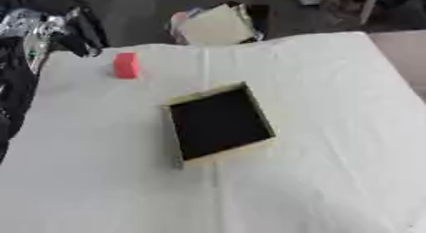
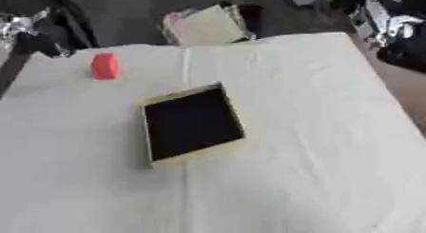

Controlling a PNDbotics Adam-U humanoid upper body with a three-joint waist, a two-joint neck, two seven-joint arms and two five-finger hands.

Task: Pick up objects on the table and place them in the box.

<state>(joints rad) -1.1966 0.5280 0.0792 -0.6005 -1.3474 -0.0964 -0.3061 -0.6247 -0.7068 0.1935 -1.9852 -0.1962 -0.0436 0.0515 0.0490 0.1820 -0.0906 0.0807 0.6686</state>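
Nearest the camera, only the creased white cover of the worktop (image 1: 333,189). Further in, near the middle: open box (image 1: 220,122), pale rim, dark inside, turned askew to the worktop's edges. Well apart from it, toward the far left corner: red block (image 1: 126,65), upright on the cloth, not yet picked up, not far from the worktop's far edge.

Left robot hand (image 1: 83,39) seen only as a dark shape at the far left, near the block but apart from it; could not tell whether released or clenched. Right robot hand (image 2: 389,25) at the far right, beyond the worktop's edge; could not tell its state either.

Judged the main risk to be at the block. Stood tall and narrow, so probably easy to tip by a sideways touch before closing around it. Once tipped or pushed, could perhaps slide off the near-by edge. Second risk at the box: looked light, so might be shoved over the cloth by a low approach. Also possible: release above the rim instead of the dark inside, with the block bouncing out.
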